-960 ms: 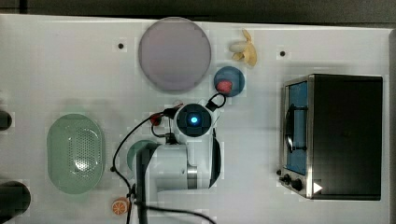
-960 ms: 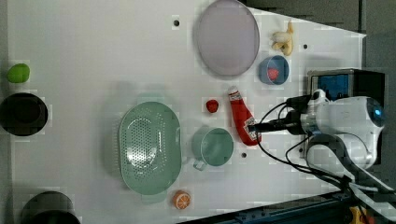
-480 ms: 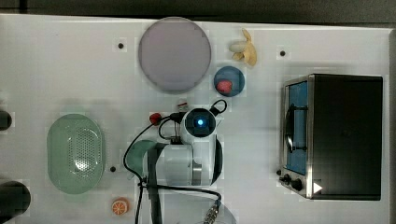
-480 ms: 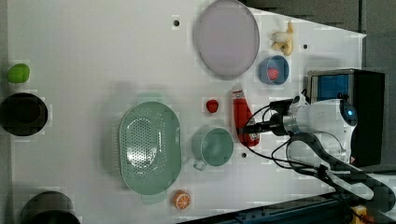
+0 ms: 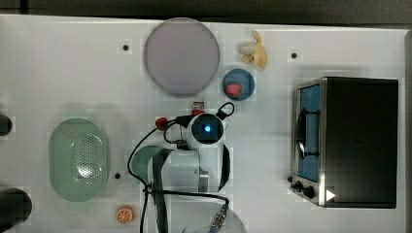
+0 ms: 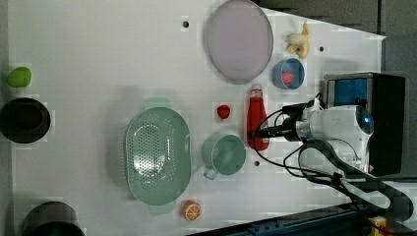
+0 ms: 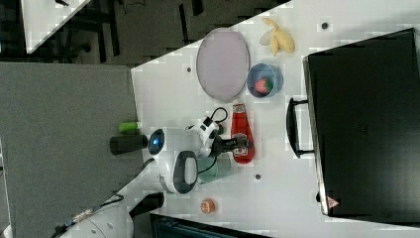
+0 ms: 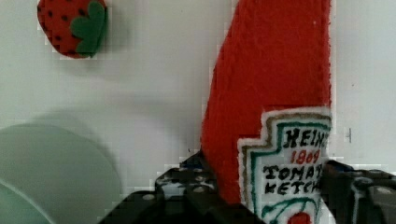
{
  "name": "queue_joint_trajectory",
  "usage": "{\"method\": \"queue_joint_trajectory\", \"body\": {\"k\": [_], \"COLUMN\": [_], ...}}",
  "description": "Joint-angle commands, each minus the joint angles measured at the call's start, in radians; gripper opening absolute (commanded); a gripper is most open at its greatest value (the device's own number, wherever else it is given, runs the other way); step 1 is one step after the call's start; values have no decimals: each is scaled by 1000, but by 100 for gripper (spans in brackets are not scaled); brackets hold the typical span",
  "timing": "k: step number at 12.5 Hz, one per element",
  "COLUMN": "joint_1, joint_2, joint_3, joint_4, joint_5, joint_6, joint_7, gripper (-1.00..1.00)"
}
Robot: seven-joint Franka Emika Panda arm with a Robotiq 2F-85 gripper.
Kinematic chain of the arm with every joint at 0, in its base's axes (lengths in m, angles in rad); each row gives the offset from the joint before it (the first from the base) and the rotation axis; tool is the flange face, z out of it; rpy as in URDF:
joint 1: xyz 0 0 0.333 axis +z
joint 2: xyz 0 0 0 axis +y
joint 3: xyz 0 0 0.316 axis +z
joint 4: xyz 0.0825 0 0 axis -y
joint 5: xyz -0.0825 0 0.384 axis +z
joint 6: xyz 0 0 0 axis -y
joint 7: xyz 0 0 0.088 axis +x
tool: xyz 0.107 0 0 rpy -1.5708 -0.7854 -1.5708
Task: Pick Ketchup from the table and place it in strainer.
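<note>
The Ketchup (image 6: pixel 255 115) is a red bottle with a white cap, lying flat on the white table between the strawberry and the arm. My gripper (image 6: pixel 259 132) is down over its lower, labelled half. In the wrist view the Ketchup (image 8: pixel 271 93) runs up between the black fingers (image 8: pixel 187 182), which press against both of its sides, shut on it. In the right view the gripper (image 7: pixel 237 146) sits over the label of the Ketchup (image 7: pixel 240 126). The strainer (image 6: pixel 157 162), a pale green oval basket, stands empty to the left view's left of the green cup.
A green cup (image 6: pixel 223 155) and a strawberry (image 6: pixel 223 111) lie between the bottle and the strainer. A lilac plate (image 5: pixel 181 56), a blue bowl (image 5: pixel 238 83), a banana (image 5: pixel 255 51), a black oven (image 5: pixel 354 141) and an orange slice (image 5: pixel 125 214) are around.
The arm came down over the bottle's lower half, moving toward the left view's left. The jaws went from wide open to closed against the bottle's sides.
</note>
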Motion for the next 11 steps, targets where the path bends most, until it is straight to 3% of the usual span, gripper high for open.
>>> {"method": "queue_joint_trajectory", "body": {"k": [1,7,11], "joint_1": [-6,-1,24], "joint_2": [-80,-413,-582], "joint_3": [4,16,83], "joint_4": [12,25,56], "joint_5": [-1,1,6], "joint_6": [4,-337,-489], "joint_7": [-31,-28,46], "gripper": [24,24,24]}}
